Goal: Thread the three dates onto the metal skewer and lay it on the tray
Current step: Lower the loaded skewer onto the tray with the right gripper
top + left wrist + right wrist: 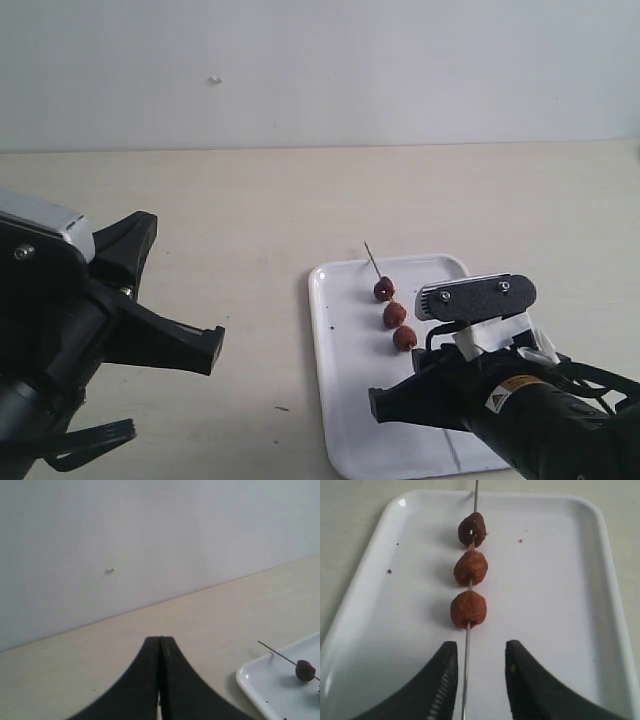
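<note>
A: Left arm?
B: Off on the left side. Black left gripper level, fingers pressed flat together, holding nothing.
A: Right?
B: Arm comes in from the lower right. Black right gripper low, angled forward and down, ribbed fingers spread apart, gripping nothing.

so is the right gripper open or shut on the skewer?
Open. The right gripper has its jaws apart; the metal skewer lies between them with a gap on each side, on the tray, with the three dates threaded.
</note>
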{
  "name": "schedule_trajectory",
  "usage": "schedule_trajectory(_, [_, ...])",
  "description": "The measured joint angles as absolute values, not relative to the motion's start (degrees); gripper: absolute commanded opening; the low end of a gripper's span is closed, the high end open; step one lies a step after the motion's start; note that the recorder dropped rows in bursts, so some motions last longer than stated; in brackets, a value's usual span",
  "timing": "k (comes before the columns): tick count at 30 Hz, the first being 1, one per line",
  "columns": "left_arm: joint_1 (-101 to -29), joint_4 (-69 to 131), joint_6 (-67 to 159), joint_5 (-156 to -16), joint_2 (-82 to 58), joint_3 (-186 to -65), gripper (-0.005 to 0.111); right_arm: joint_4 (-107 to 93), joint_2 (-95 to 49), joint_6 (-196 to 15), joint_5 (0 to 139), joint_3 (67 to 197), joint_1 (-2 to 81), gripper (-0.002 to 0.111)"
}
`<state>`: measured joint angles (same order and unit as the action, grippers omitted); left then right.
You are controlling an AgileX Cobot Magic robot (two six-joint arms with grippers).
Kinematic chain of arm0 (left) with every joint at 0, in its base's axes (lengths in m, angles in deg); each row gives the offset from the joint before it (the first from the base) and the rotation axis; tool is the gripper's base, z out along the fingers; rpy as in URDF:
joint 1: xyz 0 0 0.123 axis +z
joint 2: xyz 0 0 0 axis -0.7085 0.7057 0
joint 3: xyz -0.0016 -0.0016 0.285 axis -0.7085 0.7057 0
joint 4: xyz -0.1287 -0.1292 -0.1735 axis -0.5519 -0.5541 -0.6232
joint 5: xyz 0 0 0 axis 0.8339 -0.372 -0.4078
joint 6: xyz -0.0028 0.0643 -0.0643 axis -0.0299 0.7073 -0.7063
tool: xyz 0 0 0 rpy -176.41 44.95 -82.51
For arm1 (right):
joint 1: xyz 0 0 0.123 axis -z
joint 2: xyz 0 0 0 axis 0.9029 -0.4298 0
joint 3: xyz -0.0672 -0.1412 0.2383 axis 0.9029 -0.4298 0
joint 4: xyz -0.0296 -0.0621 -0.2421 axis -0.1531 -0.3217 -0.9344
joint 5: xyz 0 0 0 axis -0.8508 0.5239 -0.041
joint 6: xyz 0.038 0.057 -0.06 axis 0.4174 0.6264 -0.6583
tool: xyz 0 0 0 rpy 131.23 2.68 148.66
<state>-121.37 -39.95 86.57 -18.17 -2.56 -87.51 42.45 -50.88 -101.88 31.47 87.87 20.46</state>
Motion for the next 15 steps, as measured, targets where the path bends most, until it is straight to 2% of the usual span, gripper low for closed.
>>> schedule_trajectory(10, [-121.5, -39.7, 86.6, -17.9, -2.6, -87.4, 0.000, 41.7, -50.5, -101.9, 32.4, 87.9, 20.5, 0.042])
schedule_trajectory(12, [-122.6, -40.9, 86.6, -17.3, -2.6, -87.4, 0.000, 41.9, -49.1, -102.1, 32.3, 87.9, 20.5, 0.038])
schedule_trajectory(15, [-126.0, -42.4, 86.8, -17.4, -3.7, -87.0, 0.000, 42.4, -45.2, -103.5, 32.0, 87.9, 20.5, 0.023])
